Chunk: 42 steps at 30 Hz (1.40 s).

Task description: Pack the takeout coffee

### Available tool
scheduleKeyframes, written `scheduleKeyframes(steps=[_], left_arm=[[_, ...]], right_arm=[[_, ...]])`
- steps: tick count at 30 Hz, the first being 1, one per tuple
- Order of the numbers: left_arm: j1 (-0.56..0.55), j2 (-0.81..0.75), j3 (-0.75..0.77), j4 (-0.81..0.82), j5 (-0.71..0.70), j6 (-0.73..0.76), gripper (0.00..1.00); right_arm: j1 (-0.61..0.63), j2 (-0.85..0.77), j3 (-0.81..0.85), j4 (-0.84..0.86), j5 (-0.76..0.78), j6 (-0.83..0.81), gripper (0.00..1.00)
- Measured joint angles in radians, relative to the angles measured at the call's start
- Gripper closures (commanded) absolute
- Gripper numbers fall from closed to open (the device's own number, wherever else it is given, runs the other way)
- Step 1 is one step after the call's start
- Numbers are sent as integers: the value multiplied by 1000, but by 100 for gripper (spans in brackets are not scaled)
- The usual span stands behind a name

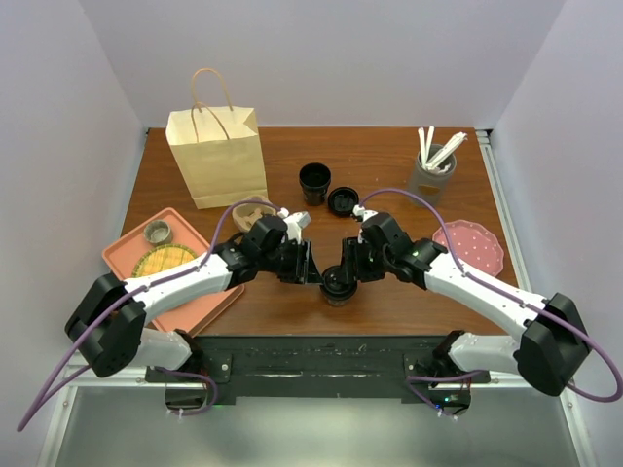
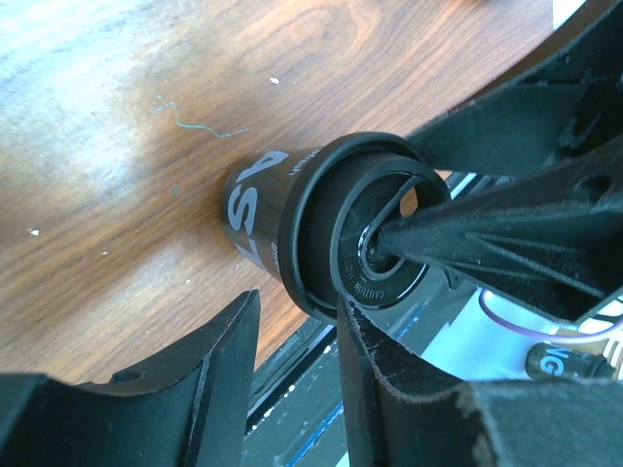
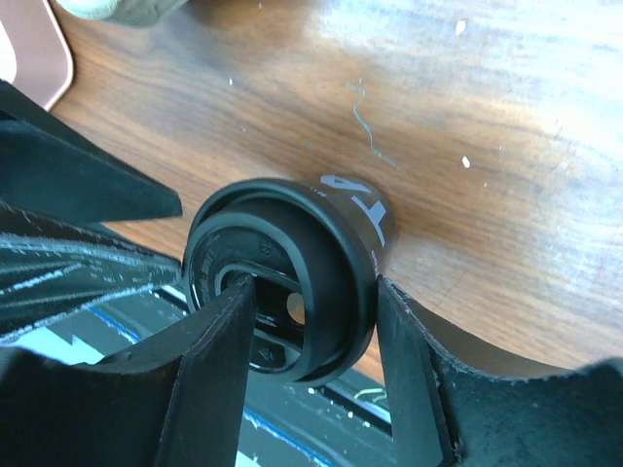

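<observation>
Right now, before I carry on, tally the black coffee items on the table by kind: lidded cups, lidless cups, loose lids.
Lidded cup: 1
Lidless cup: 1
Loose lid: 1
Total: 3

You have little room at the takeout coffee [image 1: 338, 284]; the left gripper [image 1: 313, 268] and right gripper [image 1: 348, 265] close it in from either side, near the front edge of the table [image 1: 389, 161]; behind it stand a loose lid [image 1: 342, 201] and a lidless cup [image 1: 314, 182]; the tall paper bag [image 1: 216, 156] blocks the back left, the tray [image 1: 131, 255] the near left; bare wood lies open across the back middle.
</observation>
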Motion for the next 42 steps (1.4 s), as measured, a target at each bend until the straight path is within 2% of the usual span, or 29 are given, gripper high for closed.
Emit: scheduleKeyframes(steps=[4,14,18,24,35,42], left_arm=[[1,0,-6,12,6,0,58],[0,-13,19,-57,-45,28,40],[0,-2,23,-58,-37,38,36],[0,8,23,-42,-10,39,38],[1,45,23,8,8,42,54],[1,55,27,23,-3,43,57]], right_arm=[[-4,-18,-30,39,2,12,49],[-5,-11,-51,112,-25,6,51],[0,7,-49,141,-50,1,52],[1,13,-49,153,-58,-6,52],[0,13,-39,132,-59,-13,52],[1,10,-16,78,-53,-10,44]])
